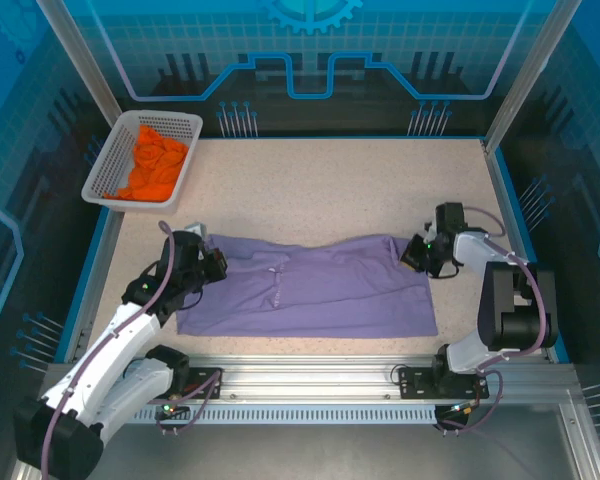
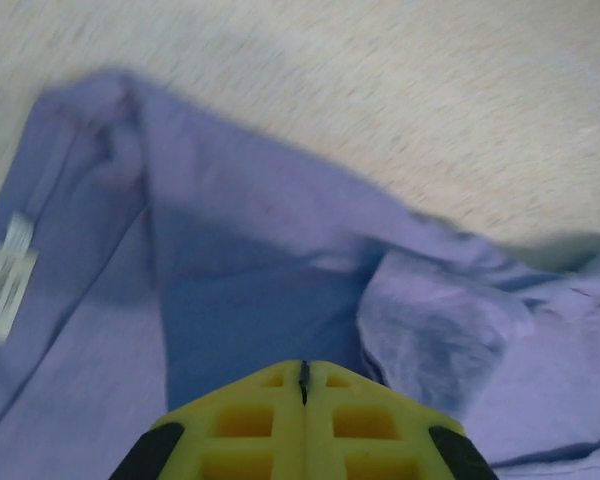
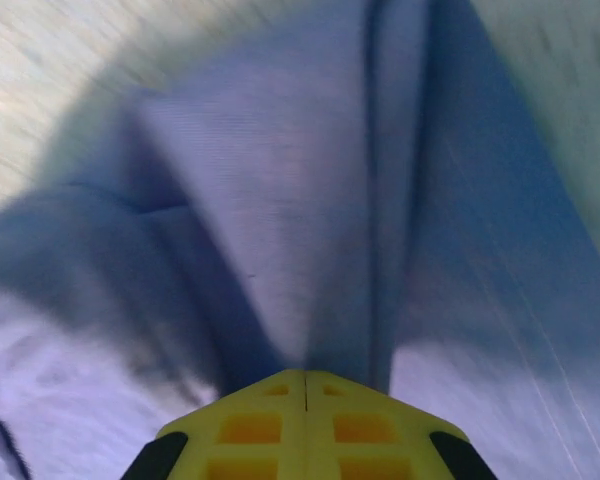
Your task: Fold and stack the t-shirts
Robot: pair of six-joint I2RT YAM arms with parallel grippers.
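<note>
The lavender-purple soft cloth t-shirt (image 1: 310, 290) lies spread across the centre of the top view. The left gripper (image 1: 212, 264) is shut and empty above its left part and the right gripper (image 1: 415, 252) is pinched shut on its right edge, with cloth tenting into the right one. For a clean fold, both should lift evenly and carry the edge over together with the cloth taut. At upper left, the white plastic mesh basket (image 1: 104, 165) holds the crumpled bright orange t-shirt (image 1: 158, 165).

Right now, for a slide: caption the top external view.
Right gripper pinches one end of a lavender-purple cloth t-shirt, left gripper shut and empty above it; bright orange cloth t-shirt lies in white plastic mesh basket.
</note>
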